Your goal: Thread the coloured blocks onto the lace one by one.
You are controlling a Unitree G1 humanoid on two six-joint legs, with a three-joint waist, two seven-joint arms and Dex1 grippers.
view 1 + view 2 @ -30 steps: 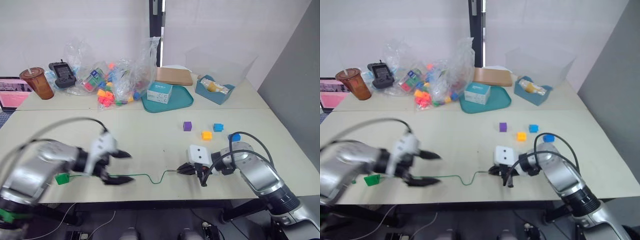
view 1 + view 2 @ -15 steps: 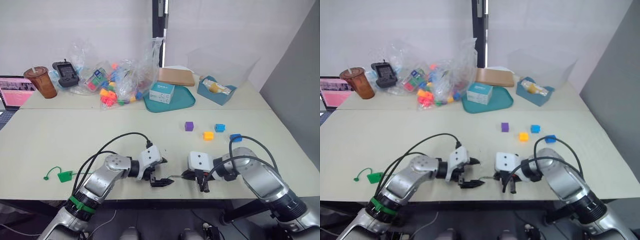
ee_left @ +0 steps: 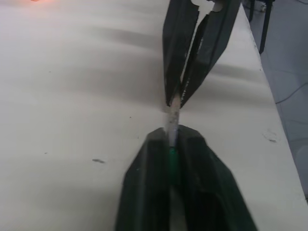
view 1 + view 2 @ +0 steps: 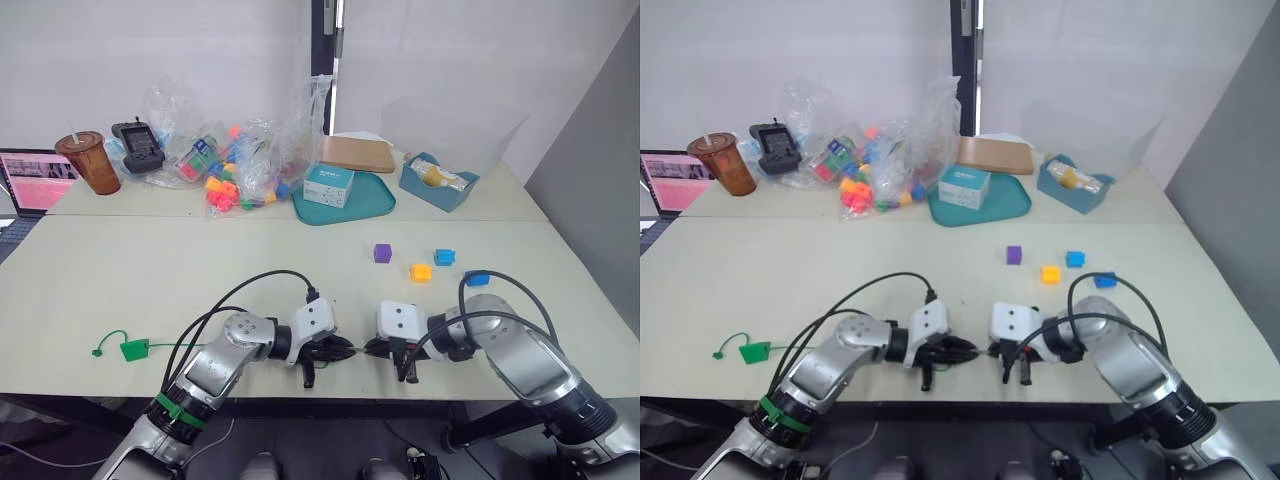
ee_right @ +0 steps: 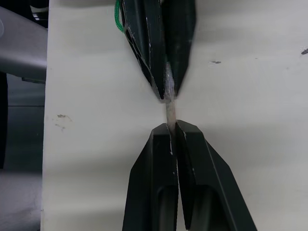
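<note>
- Left gripper (image 4: 345, 350) is lying low at the near table edge, fingers pinching the lace tip (image 3: 172, 117).
- Right gripper (image 4: 372, 349) is facing it tip to tip, clamping the same tip.

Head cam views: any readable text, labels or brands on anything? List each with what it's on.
No text can be read in these pictures.
Small teal-and-white box on the teal tray: has print, too small to read.
Laptop screen: pink page, text too blurred to read.
Black handheld device: screen and keys, nothing legible.
Brown drink cup: no label that can be read.
</note>
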